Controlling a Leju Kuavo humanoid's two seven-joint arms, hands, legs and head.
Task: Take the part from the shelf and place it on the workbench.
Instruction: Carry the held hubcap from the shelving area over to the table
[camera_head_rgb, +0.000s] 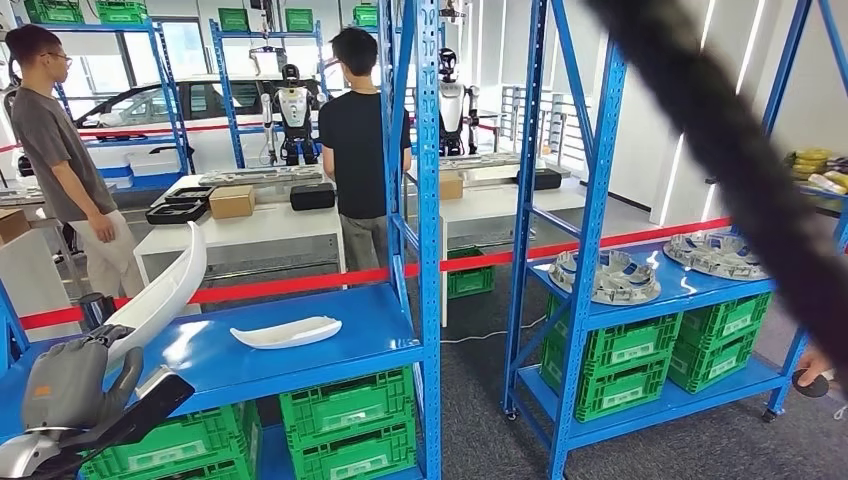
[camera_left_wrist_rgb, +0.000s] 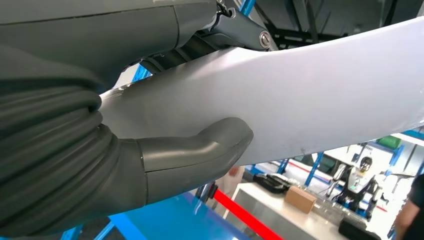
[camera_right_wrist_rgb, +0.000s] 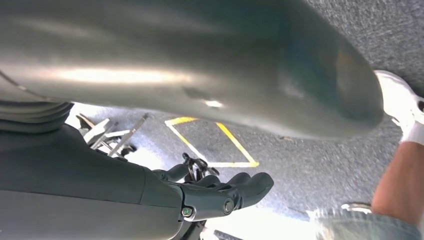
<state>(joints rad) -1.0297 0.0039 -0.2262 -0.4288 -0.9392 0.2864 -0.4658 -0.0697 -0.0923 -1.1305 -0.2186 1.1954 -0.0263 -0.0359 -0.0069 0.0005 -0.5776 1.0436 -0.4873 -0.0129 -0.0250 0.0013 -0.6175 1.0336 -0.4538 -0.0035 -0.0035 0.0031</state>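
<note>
While left hand (camera_head_rgb: 65, 385) fingers (camera_left_wrist_rgb: 200, 150) clasp white part (camera_left_wrist_rgb: 310, 95), right hand (camera_right_wrist_rgb: 220, 192) fingers loosely spread, empty.

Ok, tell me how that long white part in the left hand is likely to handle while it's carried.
The long white part looks stiff: it keeps its curve, sticking up unsupported past the left hand. Its glossy surface could be slippery under the thumb. Gripped near one end, it may tend to lever or swing, though it seems thin and probably light.

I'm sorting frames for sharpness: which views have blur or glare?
Head view: a dark blurred band crosses the upper right. Right wrist view: a close grey shape is soft with a bright highlight. Left wrist view: the white part is sharp.
</note>
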